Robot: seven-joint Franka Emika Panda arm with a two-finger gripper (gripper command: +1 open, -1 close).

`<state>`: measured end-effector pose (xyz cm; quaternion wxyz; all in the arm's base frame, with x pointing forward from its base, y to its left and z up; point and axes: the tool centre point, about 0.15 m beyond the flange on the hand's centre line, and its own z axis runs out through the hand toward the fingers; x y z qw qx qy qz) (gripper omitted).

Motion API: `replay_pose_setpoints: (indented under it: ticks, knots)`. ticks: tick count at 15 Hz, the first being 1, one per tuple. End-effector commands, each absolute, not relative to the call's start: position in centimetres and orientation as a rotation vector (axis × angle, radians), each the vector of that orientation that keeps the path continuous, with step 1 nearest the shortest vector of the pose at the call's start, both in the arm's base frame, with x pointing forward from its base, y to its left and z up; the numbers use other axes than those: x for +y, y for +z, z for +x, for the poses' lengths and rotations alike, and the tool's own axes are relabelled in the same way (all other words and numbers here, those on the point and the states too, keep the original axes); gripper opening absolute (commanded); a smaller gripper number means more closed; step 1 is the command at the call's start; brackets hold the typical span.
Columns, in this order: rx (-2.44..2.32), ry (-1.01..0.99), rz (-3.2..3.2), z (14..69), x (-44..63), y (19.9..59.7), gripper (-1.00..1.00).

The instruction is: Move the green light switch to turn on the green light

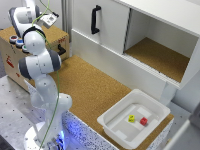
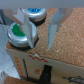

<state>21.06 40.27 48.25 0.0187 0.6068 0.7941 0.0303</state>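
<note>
A wooden box (image 1: 50, 37) stands at the exterior view's upper left, with a row of round lights (image 1: 18, 42) on its cork top. In the wrist view the green light (image 2: 19, 34) and a blue one (image 2: 34, 11) sit by one finger (image 2: 30, 31). A black handle (image 2: 45, 73) shows on the box's side face, also in the exterior view (image 1: 61, 50). My gripper (image 2: 41, 44) is open and empty, hanging just above the box top near its edge; it also shows in the exterior view (image 1: 49, 21). I cannot tell whether the green light is lit.
A white cabinet with a black door handle (image 1: 95, 19) and an open compartment (image 1: 160, 55) runs along the back. A white tray (image 1: 116, 131) at the exterior view's lower right holds a yellow block (image 1: 131, 118) and a red block (image 1: 143, 121). The cork tabletop (image 1: 95, 90) lies between.
</note>
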Motion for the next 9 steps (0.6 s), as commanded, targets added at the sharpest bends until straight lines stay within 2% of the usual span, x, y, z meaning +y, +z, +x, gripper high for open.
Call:
replay_pose_setpoints:
  ticks: [1, 9]
  knots:
    - [2.462, 0.082, 1.993, 20.4, 40.1, 47.0, -1.0]
    - [2.514, 0.094, 1.937, 19.3, 42.1, 46.2, -1.0]
